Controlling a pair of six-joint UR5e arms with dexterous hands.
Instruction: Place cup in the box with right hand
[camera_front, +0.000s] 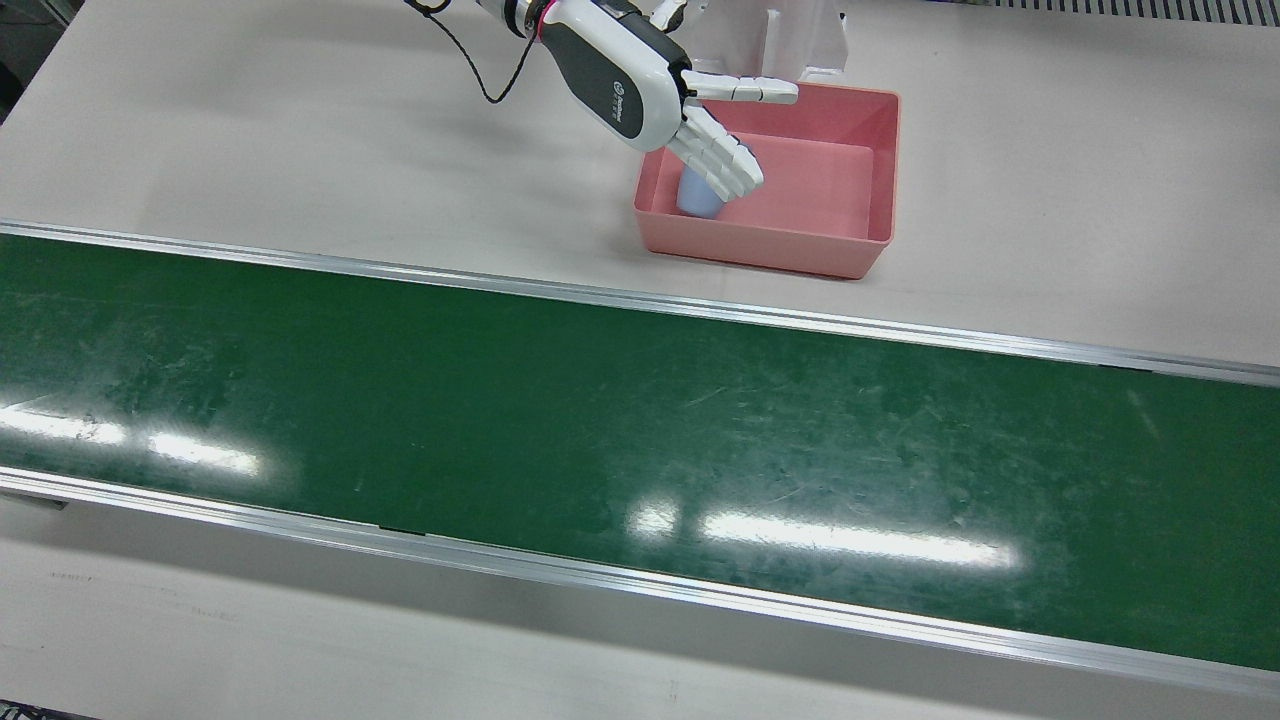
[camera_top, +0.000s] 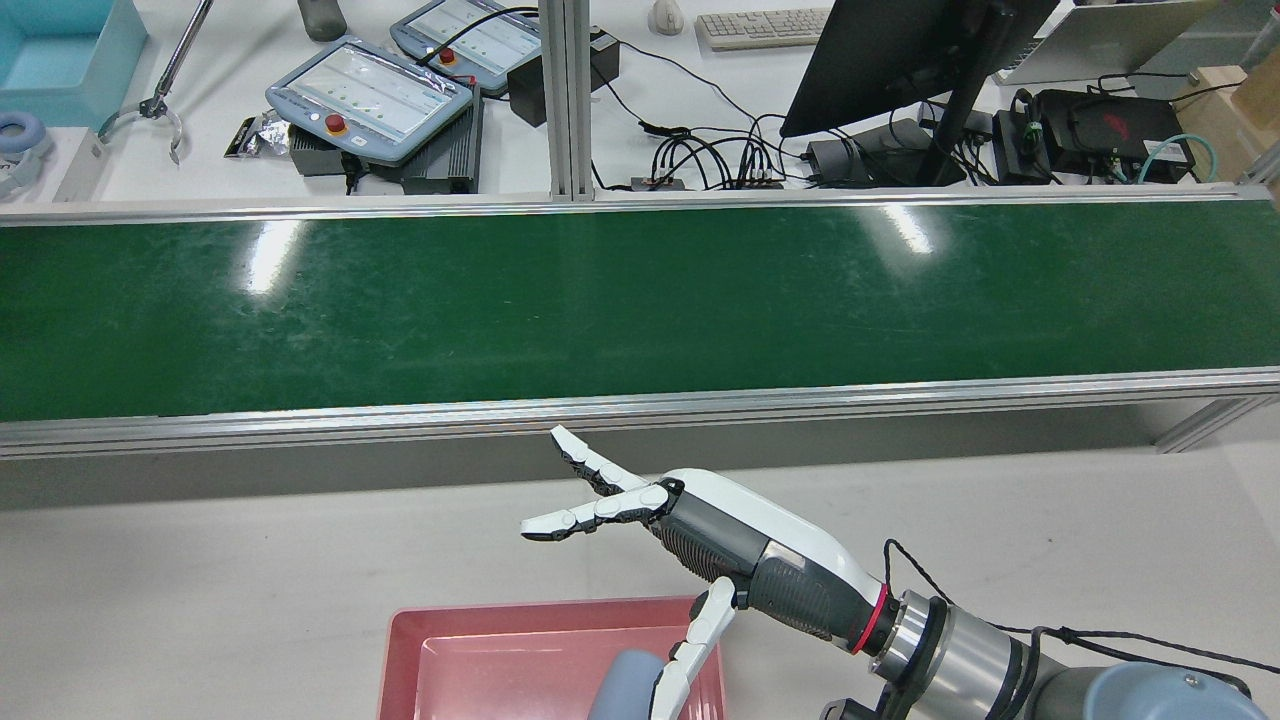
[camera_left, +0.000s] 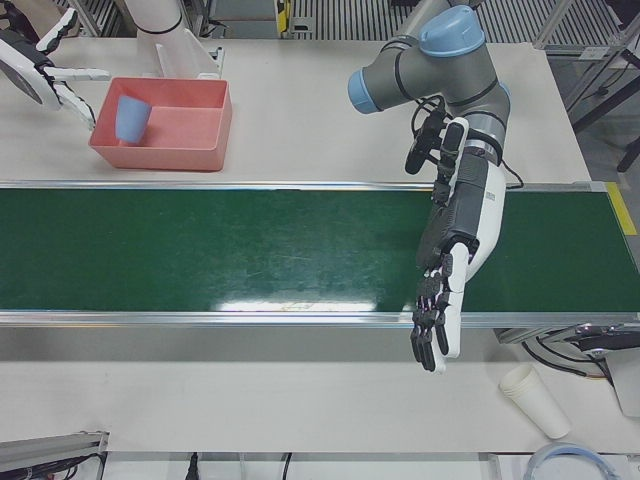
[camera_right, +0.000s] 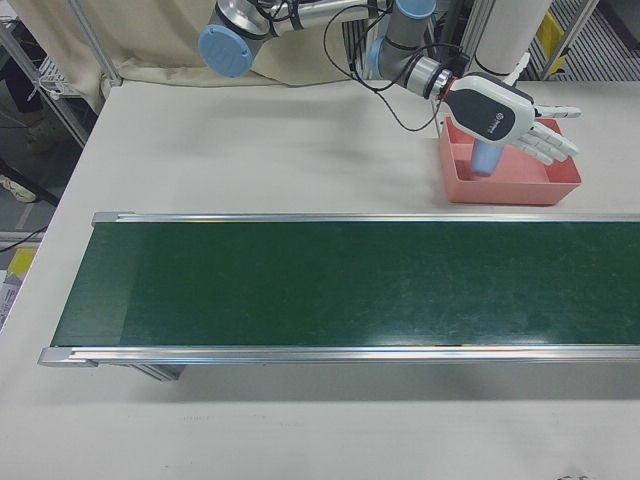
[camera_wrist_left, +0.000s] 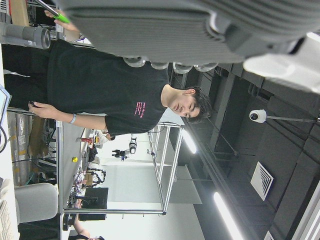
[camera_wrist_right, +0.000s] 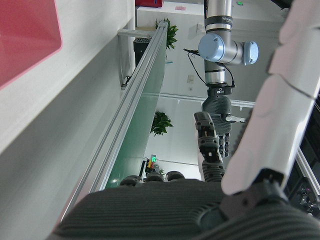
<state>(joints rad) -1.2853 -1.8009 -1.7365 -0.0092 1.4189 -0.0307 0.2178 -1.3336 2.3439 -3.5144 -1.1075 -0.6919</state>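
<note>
A light blue cup (camera_front: 698, 195) sits inside the pink box (camera_front: 770, 255), in the corner nearest my right hand, leaning a little in the left-front view (camera_left: 131, 118). My right hand (camera_front: 690, 115) hovers over that corner with its fingers (camera_top: 590, 475) spread apart and nothing in it. The thumb hangs beside the cup (camera_top: 622, 685) in the rear view, while the left-front view shows the hand (camera_left: 45, 75) apart from it. My left hand (camera_left: 450, 280) hangs open over the green belt, fingers pointing level toward the front, far from the box (camera_left: 160, 155).
The green conveyor belt (camera_front: 600, 420) with metal rails runs the table's length between the box and the operators' side. Stacked white paper cups (camera_left: 535, 400) lie near the left arm's front corner. A black cable (camera_front: 480, 70) trails from the right wrist. A person (camera_wrist_left: 110, 95) stands beyond.
</note>
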